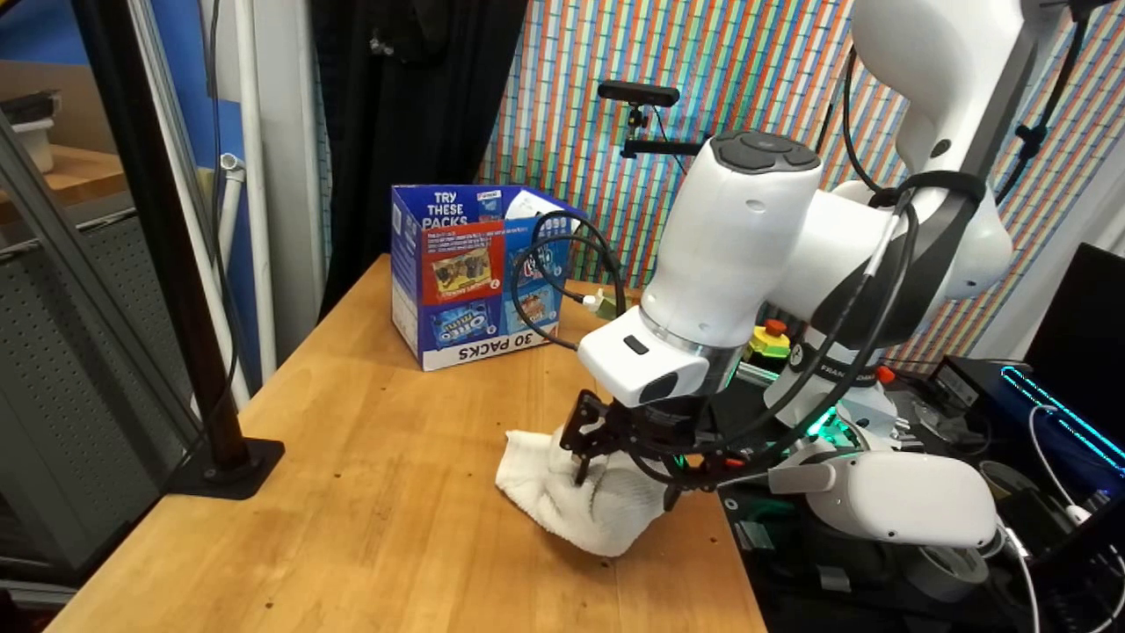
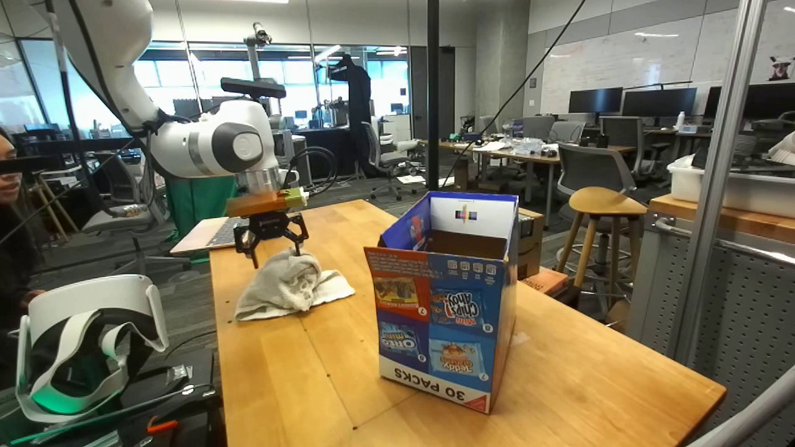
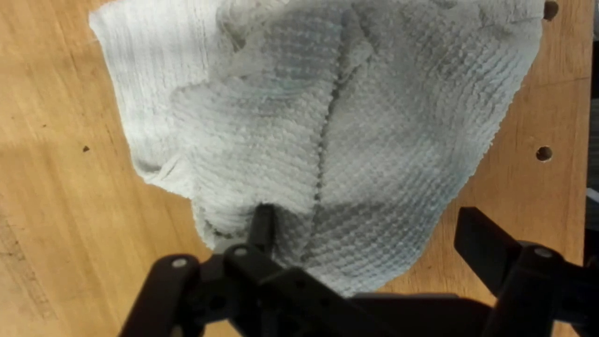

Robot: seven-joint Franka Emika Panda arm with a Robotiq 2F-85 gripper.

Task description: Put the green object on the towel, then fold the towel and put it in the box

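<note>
Towel point(image 3: 290, 140) lying bunched below a spread end effector point(image 2: 276, 257)

On the tabletop point(image 1: 352, 492), the towel's tapered end is lying between the parted fingers point(image 3: 486, 248), which are pinching nothing: one is resting in a fold, the other is hanging over bare wood just beside the edge. Most of it is spreading away up the wrist view, so closing would likely be catching only that end. Off-white and ribbed, it is rising in a crumpled mound, a flap pointing toward the box point(image 2: 435, 310). The green object isn't showing.
</note>
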